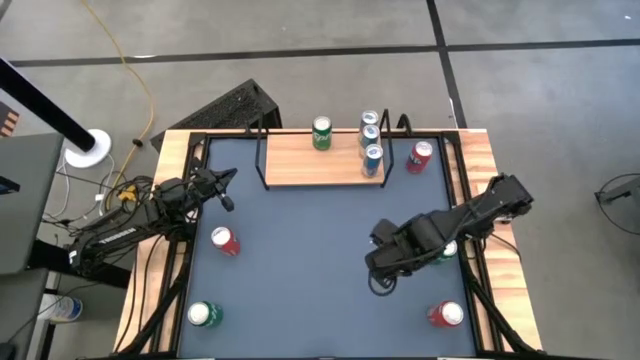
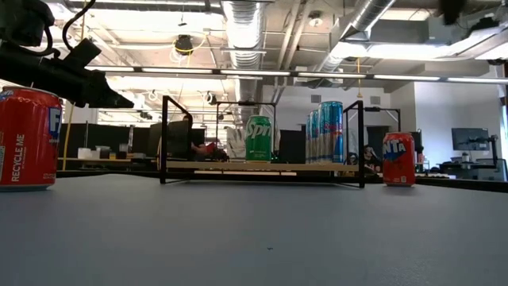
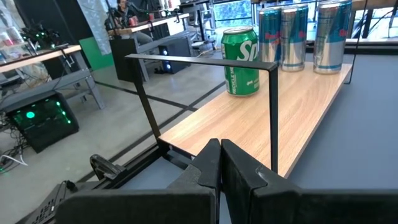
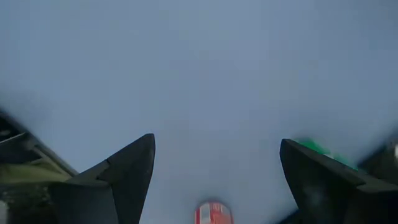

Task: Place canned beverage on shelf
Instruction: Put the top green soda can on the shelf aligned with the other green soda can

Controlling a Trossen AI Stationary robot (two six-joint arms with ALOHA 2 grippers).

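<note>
high view: loose cans (image 1: 224,241) around shelf (image 1: 310,160)

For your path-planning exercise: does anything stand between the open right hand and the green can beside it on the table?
Nothing visible does. In the high view the right hand hovers open over bare tabletop, and the green can stands close beside that arm, partly hidden under it. The red can stands apart, nearer the table's front edge.
</note>
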